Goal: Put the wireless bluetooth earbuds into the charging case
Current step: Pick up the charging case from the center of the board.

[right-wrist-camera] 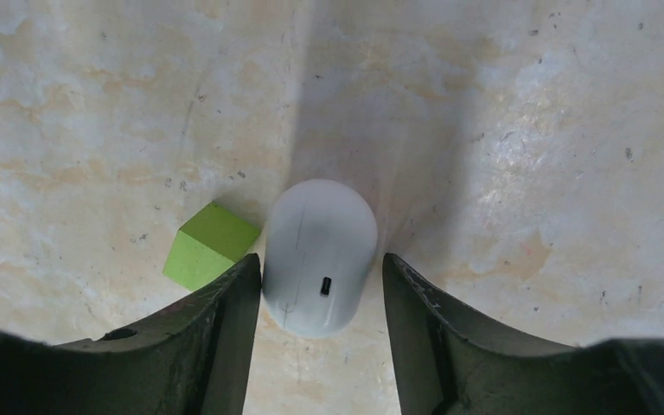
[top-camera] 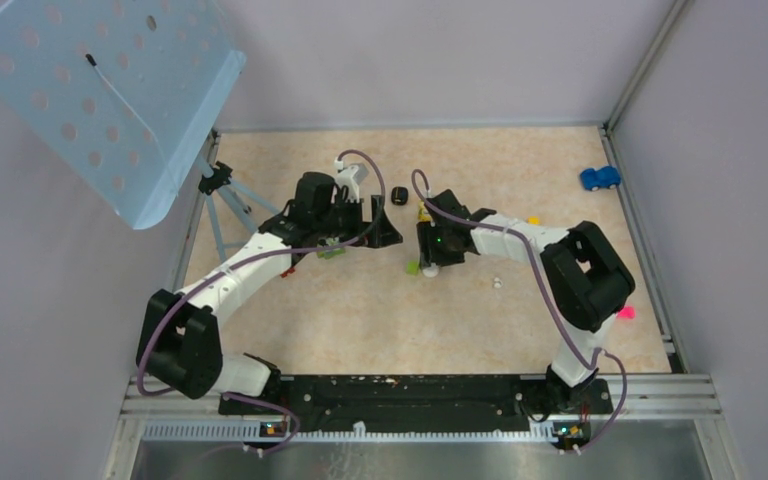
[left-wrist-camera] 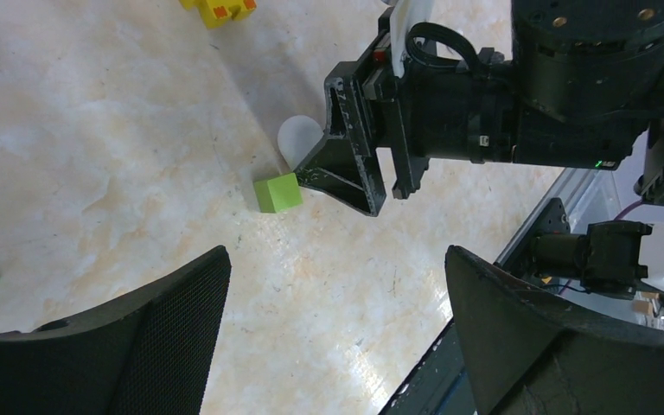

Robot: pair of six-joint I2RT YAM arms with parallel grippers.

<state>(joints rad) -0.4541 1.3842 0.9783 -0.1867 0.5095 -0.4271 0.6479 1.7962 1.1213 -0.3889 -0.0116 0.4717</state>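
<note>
The charging case [right-wrist-camera: 320, 255] is a white rounded shell lying closed on the table, with a small dark port facing the right wrist camera. My right gripper [right-wrist-camera: 322, 259] straddles it, still open: the left finger touches the case's side and a narrow gap remains at the right finger. In the left wrist view the case [left-wrist-camera: 298, 138] peeks out behind the right gripper's finger [left-wrist-camera: 346, 173]. A green cube [right-wrist-camera: 207, 244] lies against the case. My left gripper [left-wrist-camera: 337, 259] hovers wide open over bare table a short way left [top-camera: 385, 225]. The earbuds lie on the table to the right of the case.
A small black object [top-camera: 398, 196] lies behind the grippers, a yellow toy [left-wrist-camera: 218, 9] close by. A blue toy car [top-camera: 599, 178] sits far right, a pink piece [top-camera: 625, 312] at the right rail, the white earbuds [top-camera: 497, 283] mid-table. A tripod [top-camera: 222, 185] stands at the left wall.
</note>
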